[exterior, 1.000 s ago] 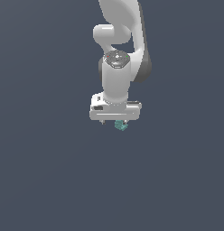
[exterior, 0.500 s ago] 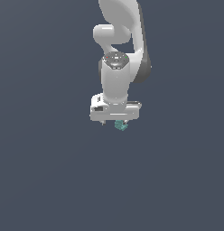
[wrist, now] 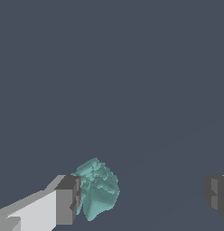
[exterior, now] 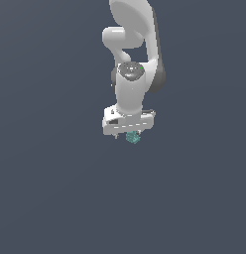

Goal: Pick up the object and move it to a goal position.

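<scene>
Featureless dark slate-grey ground fills both views; I see no goal marker.

Exterior view: white jointed Panda arm (exterior: 132,54) enters from the upper centre of the frame and hangs straight down. White two-finger gripper (exterior: 129,134) sits just above frame centre. The small teal-green lumpy matte object (exterior: 133,138) shows just beneath the gripper body, slightly to the exterior view's right. I cannot tell here whether it rests on the ground.

Wrist view: the object (wrist: 96,189) lies in the lower left of the frame, pressed against one grey finger pad (wrist: 68,200). The other pad (wrist: 217,193) sits at the lower right edge, well apart from the object. The jaws are spread wide, gripping nothing; contact is on one side only.

Step in hand, as I judge it: lining the open gripper up with the object. I would centre the object between the pads before closing, so the lone touching pad does not shove it aside.
</scene>
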Robot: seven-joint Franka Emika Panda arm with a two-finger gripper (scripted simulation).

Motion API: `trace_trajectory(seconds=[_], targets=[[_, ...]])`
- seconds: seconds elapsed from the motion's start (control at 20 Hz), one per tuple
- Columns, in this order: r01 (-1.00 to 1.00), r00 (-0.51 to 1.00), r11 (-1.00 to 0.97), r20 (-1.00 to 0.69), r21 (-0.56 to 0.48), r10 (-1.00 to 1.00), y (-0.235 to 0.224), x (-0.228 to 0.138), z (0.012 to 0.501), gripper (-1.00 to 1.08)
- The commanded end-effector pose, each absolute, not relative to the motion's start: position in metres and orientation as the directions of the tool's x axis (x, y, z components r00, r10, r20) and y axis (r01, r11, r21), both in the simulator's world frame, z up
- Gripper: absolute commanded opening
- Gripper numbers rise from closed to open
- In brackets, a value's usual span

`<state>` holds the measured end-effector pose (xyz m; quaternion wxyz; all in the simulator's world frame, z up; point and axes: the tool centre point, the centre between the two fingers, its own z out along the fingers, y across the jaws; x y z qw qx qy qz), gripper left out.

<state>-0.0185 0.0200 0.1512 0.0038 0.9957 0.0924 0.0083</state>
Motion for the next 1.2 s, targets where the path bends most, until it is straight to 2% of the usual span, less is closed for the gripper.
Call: trace_trajectory(seconds=[0.0,0.6,1.15], targets=[[0.242,0.97,-0.97,0.013,0.01,0.242,0.024,-0.025,0.143,1.0],[0.553,0.833,-0.833,0.001,0.005,0.553,0.048,-0.068,0.103,1.0],[0.652,0.758,-0.758,0.0,0.0,0.652,0.057,-0.085,0.09,1.0]])
